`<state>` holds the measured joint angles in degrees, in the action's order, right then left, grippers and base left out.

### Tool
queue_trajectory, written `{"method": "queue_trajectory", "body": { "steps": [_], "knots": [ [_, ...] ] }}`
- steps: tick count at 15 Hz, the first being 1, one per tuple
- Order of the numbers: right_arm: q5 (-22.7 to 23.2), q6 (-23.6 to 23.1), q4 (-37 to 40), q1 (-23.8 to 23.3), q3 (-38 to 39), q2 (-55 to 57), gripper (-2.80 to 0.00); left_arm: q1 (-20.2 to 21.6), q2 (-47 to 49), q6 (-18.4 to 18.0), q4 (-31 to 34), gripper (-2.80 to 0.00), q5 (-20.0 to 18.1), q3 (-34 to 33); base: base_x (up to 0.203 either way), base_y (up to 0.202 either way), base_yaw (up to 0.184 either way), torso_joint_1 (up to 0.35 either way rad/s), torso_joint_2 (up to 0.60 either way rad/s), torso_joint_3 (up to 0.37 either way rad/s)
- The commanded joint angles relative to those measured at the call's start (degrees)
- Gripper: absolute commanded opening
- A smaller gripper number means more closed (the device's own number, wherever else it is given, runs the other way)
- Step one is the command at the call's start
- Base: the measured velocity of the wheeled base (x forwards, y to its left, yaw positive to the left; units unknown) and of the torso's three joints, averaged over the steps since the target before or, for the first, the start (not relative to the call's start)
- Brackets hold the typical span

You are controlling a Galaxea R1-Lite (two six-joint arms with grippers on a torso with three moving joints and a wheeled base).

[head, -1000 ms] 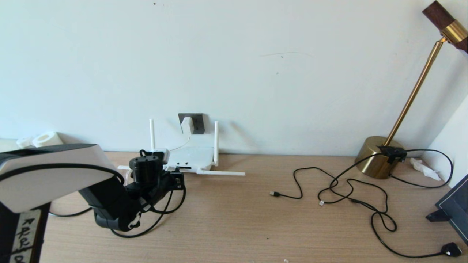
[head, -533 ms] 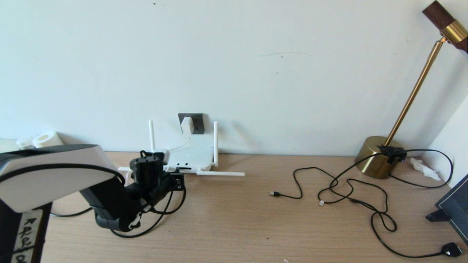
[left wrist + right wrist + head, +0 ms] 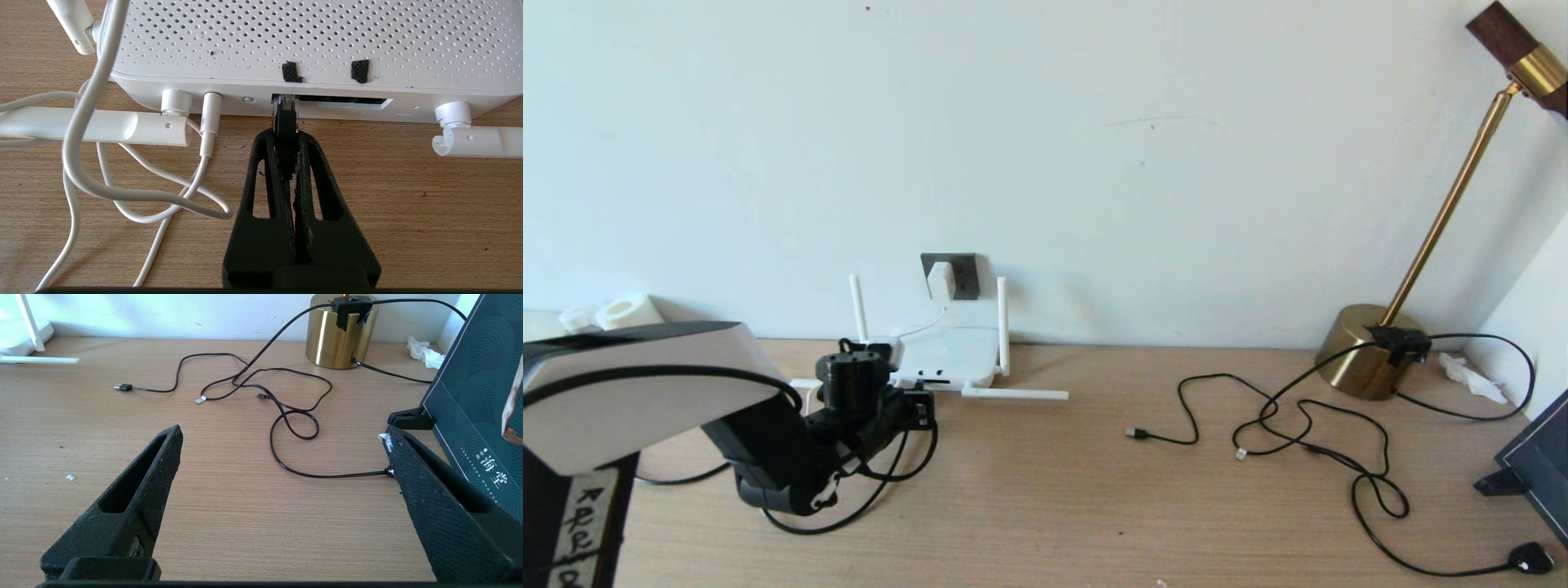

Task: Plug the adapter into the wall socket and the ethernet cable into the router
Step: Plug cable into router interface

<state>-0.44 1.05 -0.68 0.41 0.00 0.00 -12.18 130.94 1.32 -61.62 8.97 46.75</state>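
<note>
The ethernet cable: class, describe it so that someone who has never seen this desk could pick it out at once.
Find the wall socket low on the wall; the white router lies on the desk just below it. At the router's dark port slot, the left gripper has its jaws shut on the ethernet cable. Unlike the thin black cables lying loose near the brass lamp, it ends in a clear plastic connector.

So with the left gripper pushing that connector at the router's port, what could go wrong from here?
1. The router sits loose on the table, so more pushing may just slide it toward the wall rather than seat the ethernet cable.
2. The left gripper pinches only the plug's boot; it could slip or tilt in the slot.
3. The white cord loops beside the fingers and might snag on withdrawal.
</note>
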Motion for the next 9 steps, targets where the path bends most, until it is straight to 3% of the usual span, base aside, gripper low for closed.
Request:
{"method": "queue_trajectory", "body": {
  "steps": [1,9],
  "knots": [
    [0.00,0.01,-0.02,0.02,0.00,0.09,0.00,-0.04,0.19,0.09,-0.16,-2.80,0.01,0.09,0.000,0.000,0.000,0.000,0.00,0.000],
    [0.00,0.01,-0.02,0.02,0.00,0.09,0.00,-0.03,0.29,0.00,-0.08,-2.80,0.01,0.53,0.000,0.000,0.000,0.000,0.00,0.000]
  ]
}}
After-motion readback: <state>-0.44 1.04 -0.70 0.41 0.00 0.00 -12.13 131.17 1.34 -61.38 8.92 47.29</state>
